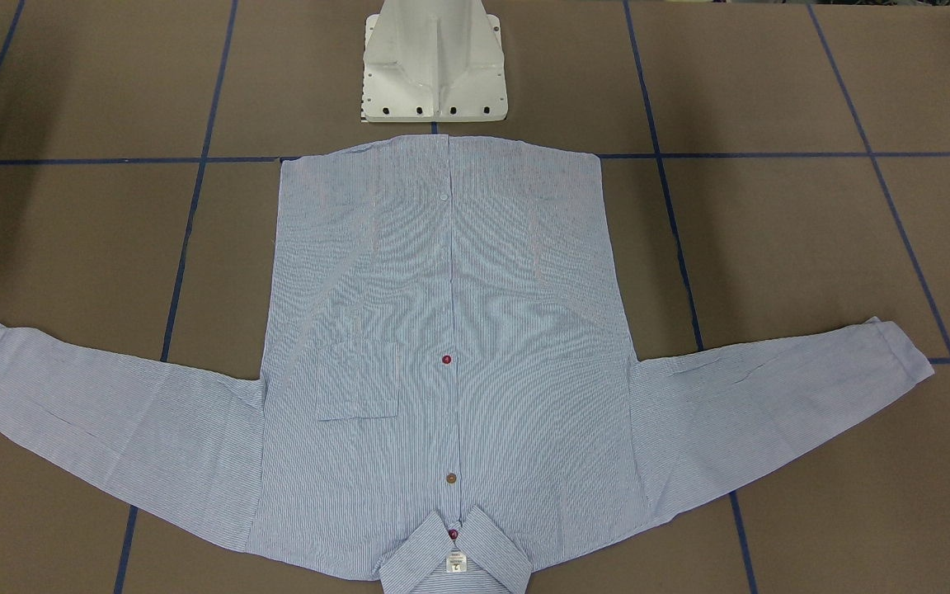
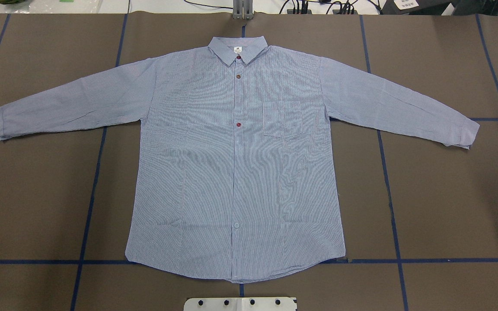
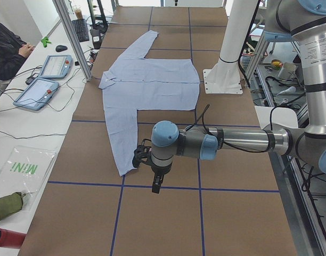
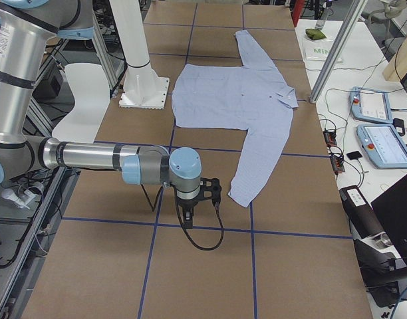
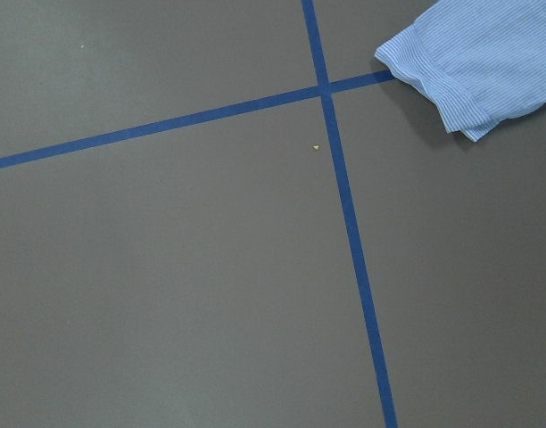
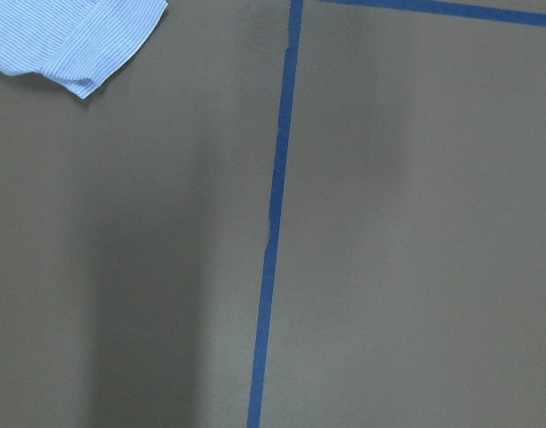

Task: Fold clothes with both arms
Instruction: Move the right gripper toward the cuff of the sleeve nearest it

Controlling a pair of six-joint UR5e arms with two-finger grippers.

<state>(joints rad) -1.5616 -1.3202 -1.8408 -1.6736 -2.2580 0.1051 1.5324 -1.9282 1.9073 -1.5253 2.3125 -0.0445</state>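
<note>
We see brown tabletop gridded by blue tape lines. White flared pedestal stands on it. On side bench we note two tablets, keyboard, mouse, clear bag marked MINI, green pouch. Operator's arm near tablets.

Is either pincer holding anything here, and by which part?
Nothing is held. The shirt lies flat; the left pincer and right pincer hang clear of it.

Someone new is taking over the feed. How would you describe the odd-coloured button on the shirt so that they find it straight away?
On the brown table the shirt lies spread flat, front up. From its collar run down the button line to the second button. It is brown, whereas the top button and third button are dark red.
</note>
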